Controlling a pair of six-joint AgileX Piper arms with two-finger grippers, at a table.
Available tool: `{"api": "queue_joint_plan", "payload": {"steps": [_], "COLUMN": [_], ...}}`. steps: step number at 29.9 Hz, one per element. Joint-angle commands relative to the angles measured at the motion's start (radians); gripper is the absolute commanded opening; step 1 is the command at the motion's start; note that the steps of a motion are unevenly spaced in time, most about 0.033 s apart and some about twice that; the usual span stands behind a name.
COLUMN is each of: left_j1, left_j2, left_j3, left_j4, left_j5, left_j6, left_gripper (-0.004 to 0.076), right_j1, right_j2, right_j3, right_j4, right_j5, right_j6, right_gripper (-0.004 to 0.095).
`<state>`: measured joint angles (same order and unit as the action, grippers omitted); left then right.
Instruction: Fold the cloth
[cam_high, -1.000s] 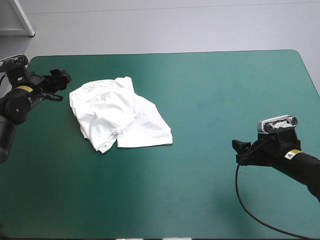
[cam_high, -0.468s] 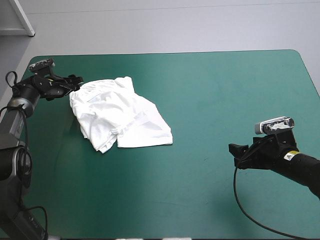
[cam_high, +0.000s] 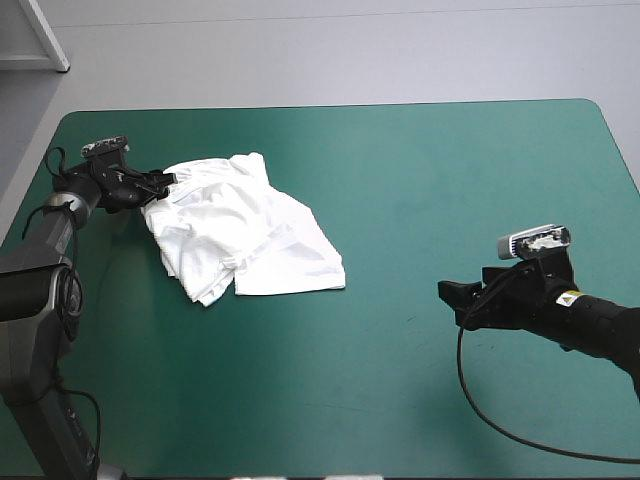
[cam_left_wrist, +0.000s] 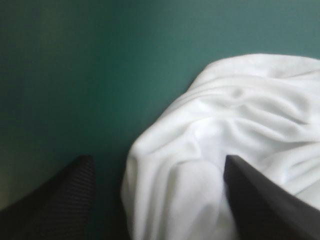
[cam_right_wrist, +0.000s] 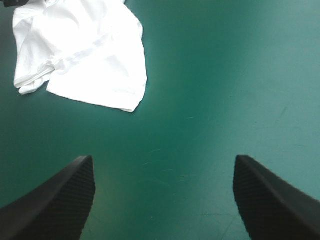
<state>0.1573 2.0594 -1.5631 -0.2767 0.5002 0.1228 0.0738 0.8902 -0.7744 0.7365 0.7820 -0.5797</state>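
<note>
White cotton, soft and limp by the look of it: the T-shirt (cam_high: 245, 225) lies in a crumpled heap on the left half of the teal-green cover (cam_high: 450, 170), nearer the far edge than the near one. It is smoother toward the table's middle and thickly rumpled at its left end. The left gripper (cam_high: 160, 183) is right at that rumpled end. Seen from its wrist, its black fingers (cam_left_wrist: 60, 200) stand wide apart with a bulge of cloth lying between them, nothing pinched yet. The right gripper (cam_high: 452, 300) hangs over bare cover on the right side, well apart from the shirt, spread just as wide and empty. I'd expect the shirt to be light and floppy, sagging wherever it isn't held and sliding easily over the cover. A thick fold would bring several layers up together, so a single edge at a hem or shoulder seems the better place to pinch, ideally one corner for each gripper. By my count: one T-shirt, two grippers, one table, and nothing else on it.
</note>
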Motion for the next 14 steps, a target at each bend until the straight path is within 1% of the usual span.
{"api": "queue_joint_plan", "payload": {"steps": [1, 5, 7, 8, 11, 14], "left_j1": [0.001, 0.001, 0.001, 0.001, 0.001, 0.001], "left_j2": [-0.049, -0.049, -0.049, -0.049, -0.049, -0.049], "left_j3": [-0.032, -0.032, -0.032, -0.032, -0.032, -0.032], "left_j4": [0.004, 0.004, 0.004, 0.004, 0.004, 0.004], "left_j5": [-0.046, -0.060, -0.060, -0.060, -0.060, -0.057], "left_j6": [0.001, 0.001, 0.005, 0.017, 0.034, 0.054], "left_gripper": [0.0414, 0.0223, 0.0146, 0.0108, 0.0022, 0.0019], "right_j1": [0.060, 0.209, 0.282, 0.319, 0.409, 0.464], "right_j2": [0.046, 0.142, 0.206, 0.244, 0.367, 0.498], "right_j3": [-0.039, -0.095, -0.137, -0.161, -0.240, -0.333], "right_j4": [0.044, 0.004, -0.043, -0.084, -0.203, -0.292], "right_j5": [-0.080, -0.170, -0.220, -0.245, -0.278, -0.281], "right_j6": [-0.028, -0.014, 0.031, 0.059, 0.134, 0.195], "right_gripper": [0.0714, 0.0683, 0.0671, 0.0671, 0.0671, 0.0671]}}
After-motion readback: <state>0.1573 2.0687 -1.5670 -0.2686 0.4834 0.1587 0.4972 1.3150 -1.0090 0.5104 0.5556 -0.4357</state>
